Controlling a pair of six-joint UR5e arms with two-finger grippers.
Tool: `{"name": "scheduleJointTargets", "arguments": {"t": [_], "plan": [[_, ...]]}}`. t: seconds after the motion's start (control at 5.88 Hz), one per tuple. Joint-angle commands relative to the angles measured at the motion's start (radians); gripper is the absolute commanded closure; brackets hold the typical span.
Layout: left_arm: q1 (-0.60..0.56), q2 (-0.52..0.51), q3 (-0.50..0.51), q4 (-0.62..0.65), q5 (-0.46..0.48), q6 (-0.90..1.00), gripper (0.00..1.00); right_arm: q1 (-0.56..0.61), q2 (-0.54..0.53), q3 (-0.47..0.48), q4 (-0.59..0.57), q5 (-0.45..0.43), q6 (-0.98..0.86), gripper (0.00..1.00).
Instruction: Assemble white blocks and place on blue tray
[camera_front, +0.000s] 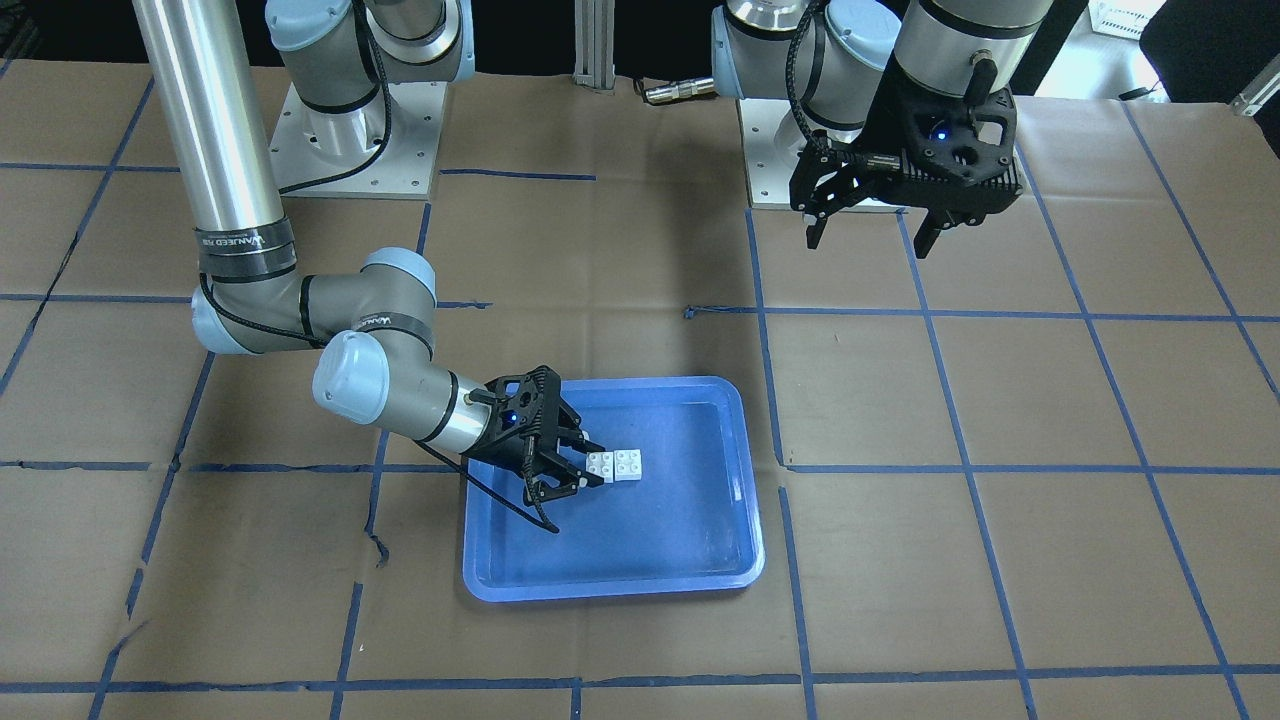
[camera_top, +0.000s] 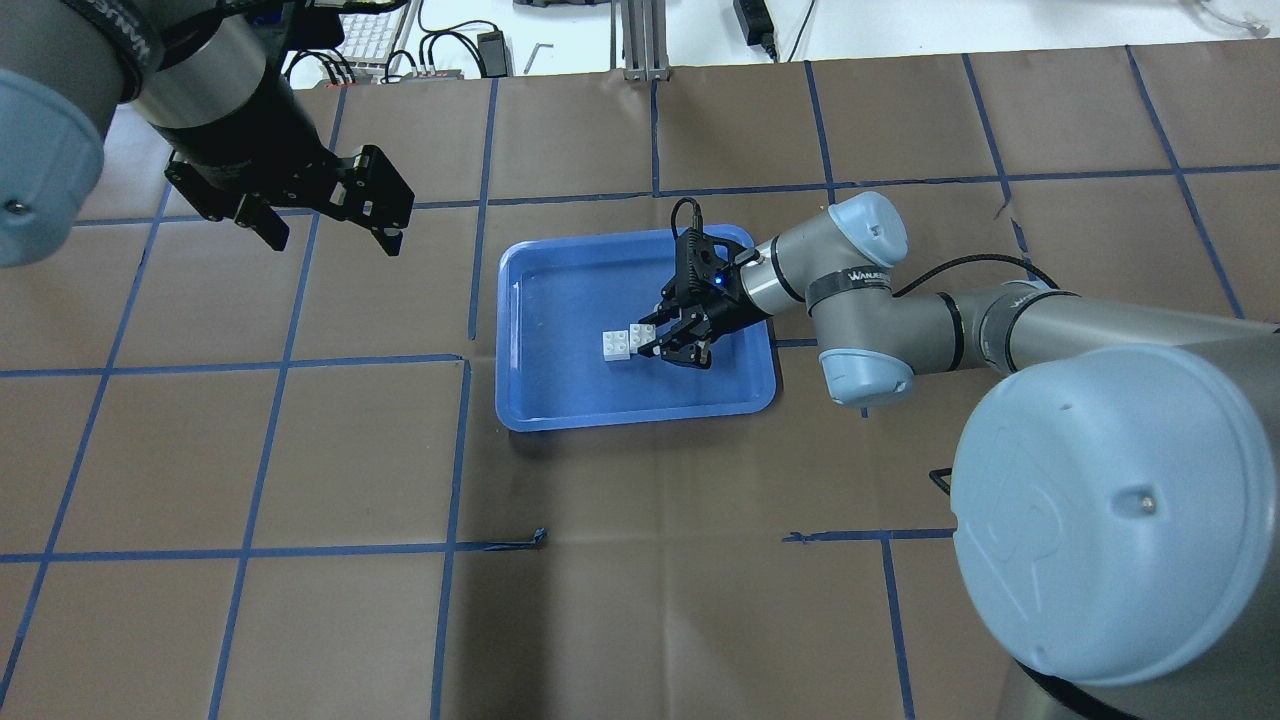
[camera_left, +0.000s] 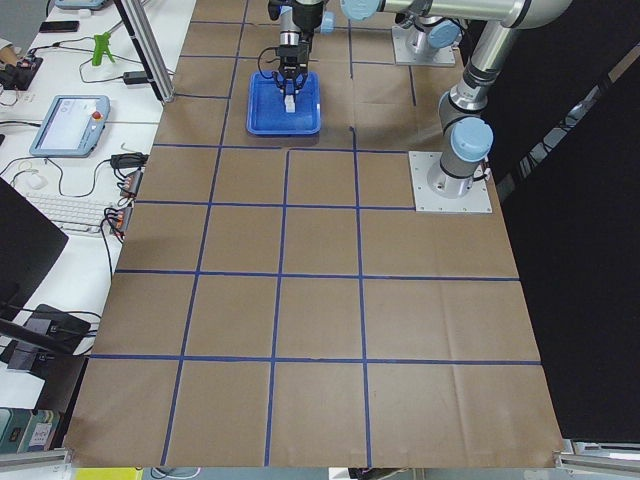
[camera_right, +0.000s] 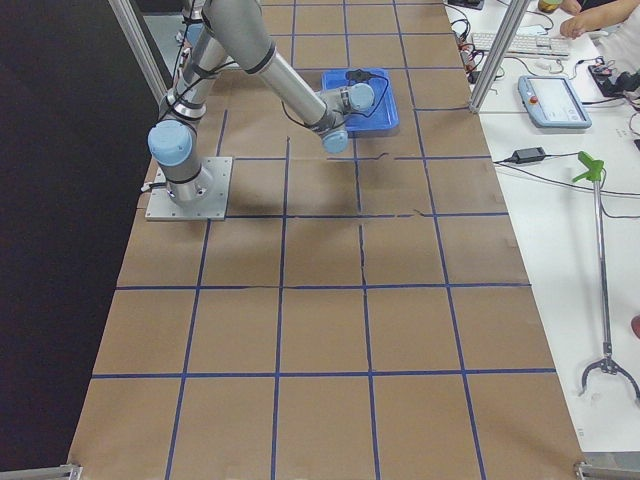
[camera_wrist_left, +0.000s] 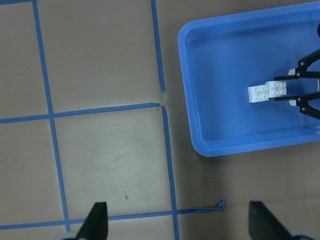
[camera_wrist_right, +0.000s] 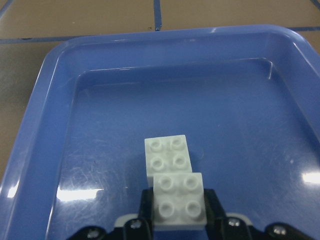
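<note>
Closest to my right wrist camera are the white blocks, studs facing up. The nearer one is pinched between the black fingers of the right gripper, which is narrowed to just that block's width. The farther block touches the nearer one and sits slightly off to one side. I cannot tell whether the two are locked together. Both lie inside the blue tray, near its middle, over a scuffed, glossy bottom.

The left gripper hangs above the bare tabletop, well apart from the tray. Its jaws are spread wide and hold nothing.

The tabletop is covered in brown paper, marked into squares with blue tape. Along one long side runs a white bench carrying a keyboard, a control pendant with a screen, cables, and a green-handled grabber.
</note>
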Motion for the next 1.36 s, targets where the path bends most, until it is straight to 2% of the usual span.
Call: {"name": "scheduleJointTargets", "arguments": {"t": [0.0,0.51,0.85,1.19], "plan": [[0.002,0.0,0.006,-0.011,-0.001,0.0,0.0,0.0,0.0,0.002,0.0,0.002,0.0,0.74],[0.002,0.0,0.009,-0.024,-0.001,0.0,0.0,0.0,0.005,0.002,0.001,0.005,0.0,0.67],[0.002,0.0,0.008,-0.024,-0.008,-0.001,0.0,0.0,0.005,0.002,0.003,0.006,0.002,0.55],[0.002,0.0,0.009,-0.027,-0.015,-0.005,0.0,0.0,0.007,0.002,0.003,0.008,0.002,0.49]]}}
